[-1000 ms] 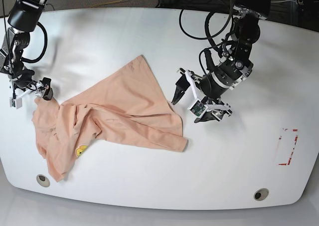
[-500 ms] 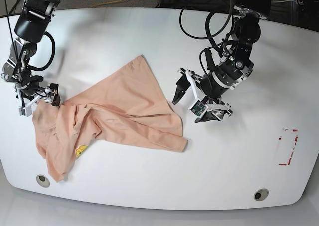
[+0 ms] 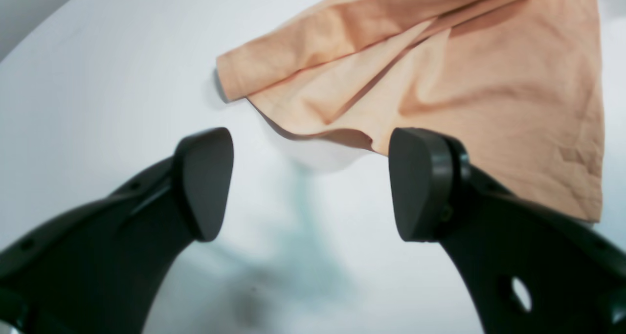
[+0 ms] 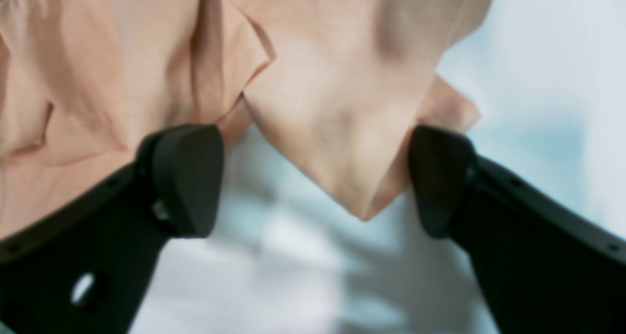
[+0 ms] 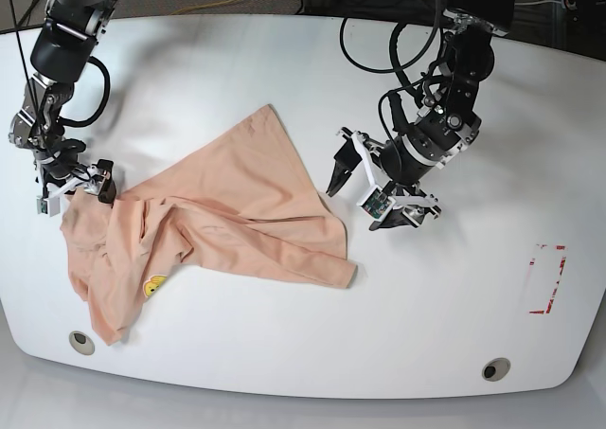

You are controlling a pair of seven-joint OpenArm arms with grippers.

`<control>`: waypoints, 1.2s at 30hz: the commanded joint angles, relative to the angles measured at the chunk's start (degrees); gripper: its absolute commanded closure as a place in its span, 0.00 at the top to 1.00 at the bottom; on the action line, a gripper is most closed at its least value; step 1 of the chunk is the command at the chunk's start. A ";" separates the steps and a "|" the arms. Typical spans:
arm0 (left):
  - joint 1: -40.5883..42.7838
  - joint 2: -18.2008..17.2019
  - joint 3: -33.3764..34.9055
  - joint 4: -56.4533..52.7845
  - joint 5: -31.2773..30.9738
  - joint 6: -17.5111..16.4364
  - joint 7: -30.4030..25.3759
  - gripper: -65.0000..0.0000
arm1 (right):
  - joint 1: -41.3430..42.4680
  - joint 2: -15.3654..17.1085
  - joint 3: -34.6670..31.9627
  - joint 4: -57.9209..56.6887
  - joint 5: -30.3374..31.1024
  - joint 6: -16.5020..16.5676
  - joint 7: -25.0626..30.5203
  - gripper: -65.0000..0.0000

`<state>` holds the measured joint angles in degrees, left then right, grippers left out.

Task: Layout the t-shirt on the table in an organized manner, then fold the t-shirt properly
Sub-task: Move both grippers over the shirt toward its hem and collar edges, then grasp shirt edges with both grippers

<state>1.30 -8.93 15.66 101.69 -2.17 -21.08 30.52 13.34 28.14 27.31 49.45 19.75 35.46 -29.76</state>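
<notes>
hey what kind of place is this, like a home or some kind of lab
Most likely a robotics lab or test bench, not a home. A bare white table with grommet holes and a red taped outline holds one t-shirt, two cabled robot arms are mounted along its far edge, and loose cables run behind it.

Bright, even light from overhead washes the white table [image 5: 284, 60] almost flat, leaving only soft grey shadows under the arms and the cloth. Up close the wrist views go soft — the right one smeared and hazy, the black fingers [image 3: 205, 177] looming bulged — with bluish shadow on the tabletop.
</notes>
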 commanded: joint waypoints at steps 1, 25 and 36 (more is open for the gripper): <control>-0.82 0.01 -0.23 1.21 -0.33 0.11 -1.29 0.71 | 0.85 1.18 -0.01 0.70 0.34 0.45 -0.44 0.69; 4.72 1.85 0.65 1.21 -3.76 -2.88 -0.41 0.72 | -5.48 -1.37 0.25 17.05 0.34 3.53 -8.62 0.00; 5.95 3.70 3.55 0.77 -9.83 -3.31 4.86 0.86 | -6.35 -2.60 0.07 18.55 0.25 3.53 -9.32 0.00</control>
<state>7.68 -5.72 18.31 101.60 -10.87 -24.08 36.38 6.15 24.53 27.05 66.94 19.27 38.81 -40.07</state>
